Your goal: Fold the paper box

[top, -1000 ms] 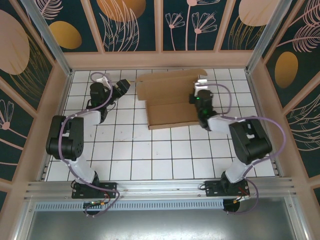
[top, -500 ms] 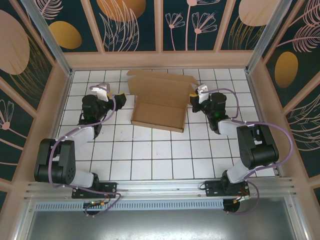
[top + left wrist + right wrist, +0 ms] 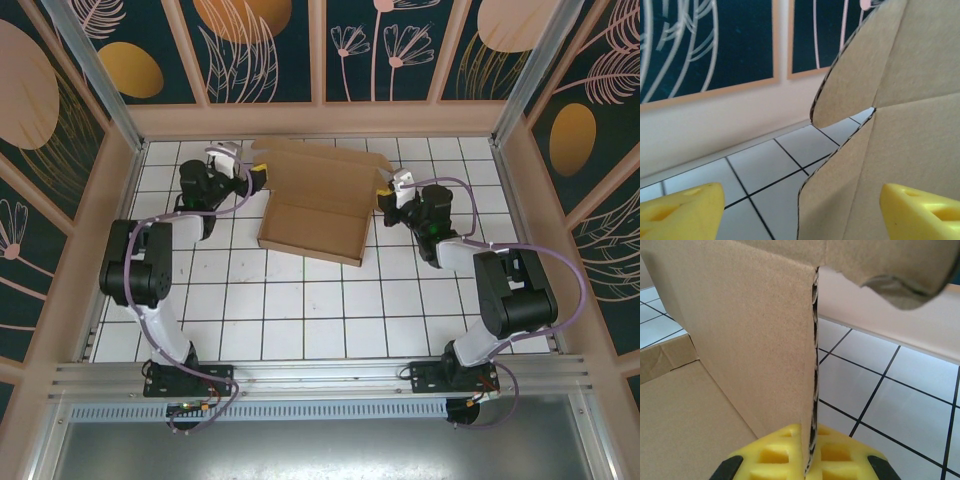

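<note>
Where the box sits: the paper box rests on the table between the two hands, its left end just ahead of the left hand, its right end at the right hand
Left hand: the left hand is spread wide and grips nothing; a raw cardboard corner stands between its fingers, closer to the right one
Right hand: the right hand is pinched tight on the raised lid panel of the box, the panel's right cut edge caught between its pads
Done so far: a shallow tray shows, bottom flat, near wall raised
Left to do: the lid panel between both hands looks open, its flaps loose; it likely needs folding over and tucking
Stage: about midway, as a guess
</note>
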